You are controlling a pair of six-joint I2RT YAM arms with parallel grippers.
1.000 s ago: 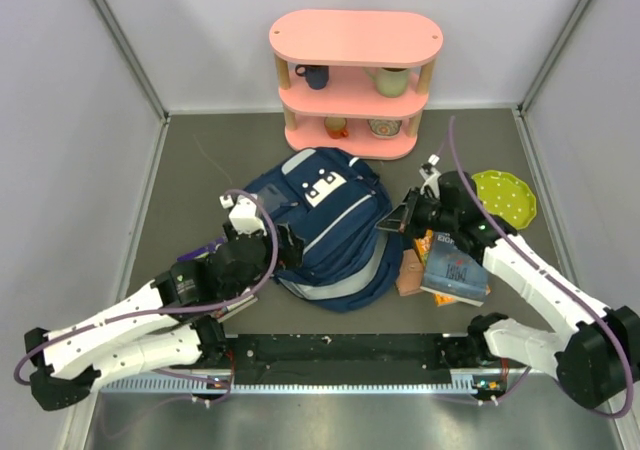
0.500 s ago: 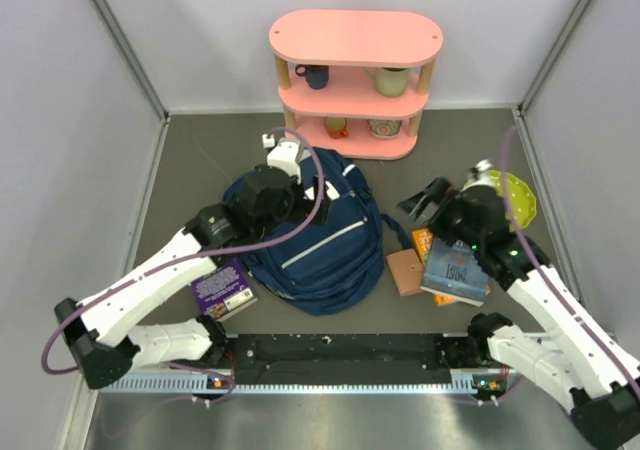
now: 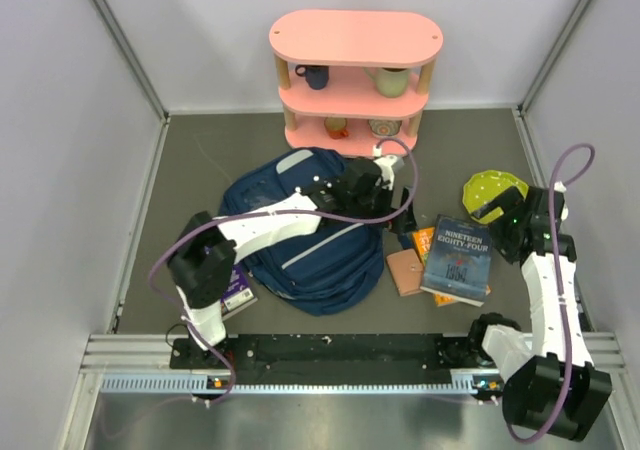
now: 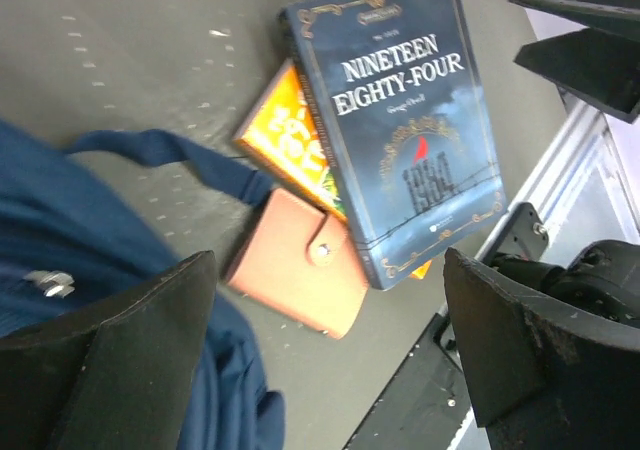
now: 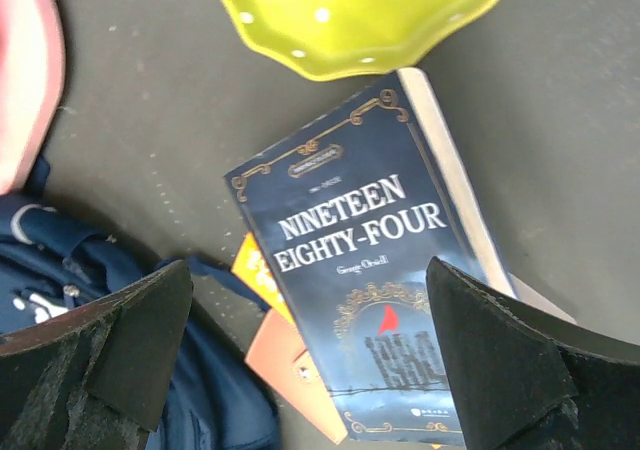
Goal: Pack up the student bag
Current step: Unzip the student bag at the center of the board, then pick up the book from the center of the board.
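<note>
Entry one, left gripper (image 4: 325, 270): jaws are spread wide and nothing is grasped. Directly below the gap, a brown snap wallet (image 4: 300, 265) is seen lying flat on the grey table (image 4: 130, 60). Just past the wallet an orange book (image 4: 285, 135) is listed, overlapped by a dark blue book (image 4: 400, 120) titled "Nineteen Eighty-Four". The wallet is pressed against both. To one side of these jaws the student bag (image 3: 300, 240) is found. It is navy with thin white stripes and lies flat at mid-table under the left arm. A blue strap (image 4: 170, 150) is trailed from it toward the orange book.

Entry two, right gripper (image 5: 308, 270): jaws are likewise spread wide and nothing is grasped. The dark blue book is framed below and between the fingers. Beyond the fingertips a lime-green plate (image 5: 350, 15) with white dots is recorded at the book's far corner; whether they touch cannot be told. The bag's edge is seen off to one side.

Further out: a purple book (image 3: 237, 288) is noted against the bag's near side, partly hidden by the left arm. A pink shelf (image 3: 355, 40) is placed at the back of the table beyond the bag. A dark blue mug (image 3: 312, 75) and a pale green teapot (image 3: 392, 80) are kept on its middle tier.
</note>
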